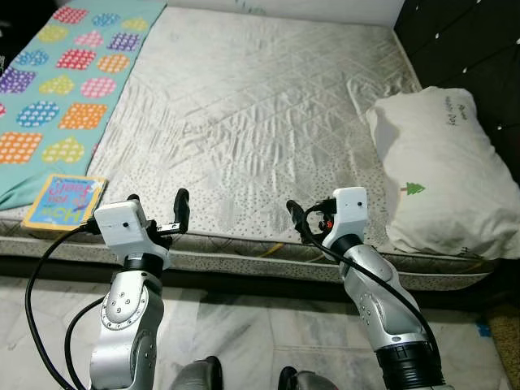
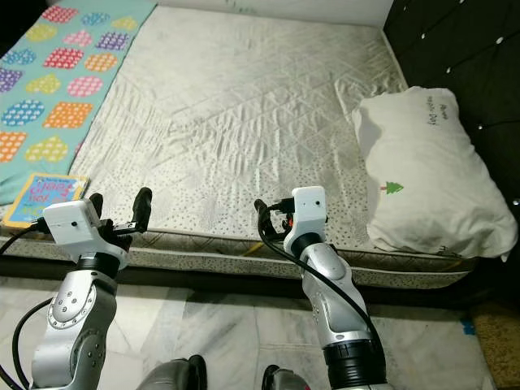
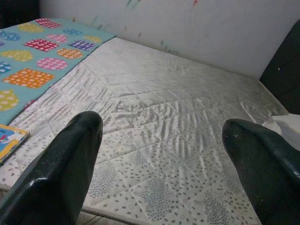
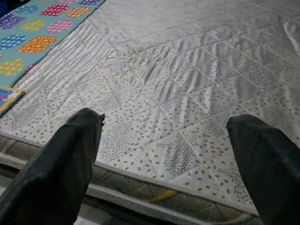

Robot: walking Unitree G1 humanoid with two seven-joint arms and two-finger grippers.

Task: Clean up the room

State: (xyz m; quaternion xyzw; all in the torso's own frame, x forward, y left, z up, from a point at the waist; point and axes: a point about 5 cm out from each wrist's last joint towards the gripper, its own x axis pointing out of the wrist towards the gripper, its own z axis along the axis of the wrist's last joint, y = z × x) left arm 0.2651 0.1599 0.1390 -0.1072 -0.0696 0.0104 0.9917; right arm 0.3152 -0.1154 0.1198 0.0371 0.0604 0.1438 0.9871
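Two grippers hover at the near edge of the bed (image 1: pixel 244 106), the left gripper (image 1: pixel 158 213) and the right gripper (image 1: pixel 313 218), each with its jaws spread wide and holding nothing. Little of the tidying looks done: a picture book (image 1: pixel 65 200) lies on the mattress's near left corner, just beside the left gripper, partly on a dotted blanket (image 1: pixel 57 89) along the left side. A white pillow (image 1: pixel 443 171) rests at the right. Book and blanket seemingly remain to be put away.
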